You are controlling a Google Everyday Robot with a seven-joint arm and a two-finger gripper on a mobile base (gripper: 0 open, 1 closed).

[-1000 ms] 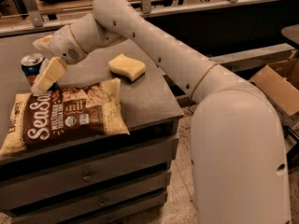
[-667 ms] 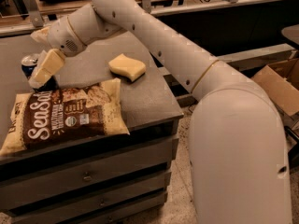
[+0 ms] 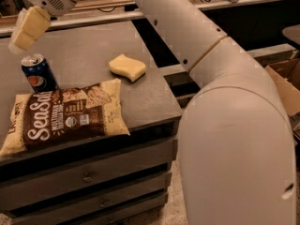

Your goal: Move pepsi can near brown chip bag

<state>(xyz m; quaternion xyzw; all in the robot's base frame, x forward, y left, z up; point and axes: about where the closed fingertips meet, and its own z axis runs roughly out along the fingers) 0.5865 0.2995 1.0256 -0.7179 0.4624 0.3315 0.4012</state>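
One gripper hovers above pepsi can; open or closed: can't tell. Can stands upright on worktop, just behind brown chip bag. Risk: low arm sweep cd tip it.

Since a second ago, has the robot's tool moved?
Yes. The tool rose, from beside the pepsi can to above it; the can stands behind the brown chip bag.

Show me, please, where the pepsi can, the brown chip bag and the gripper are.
pepsi can [image 3: 39, 72]: camera view, blue side wall.
brown chip bag [image 3: 70, 118]: camera view, middle of dark brown front.
gripper [image 3: 23, 36]: camera view, pale tip, hanging above the can at upper left.
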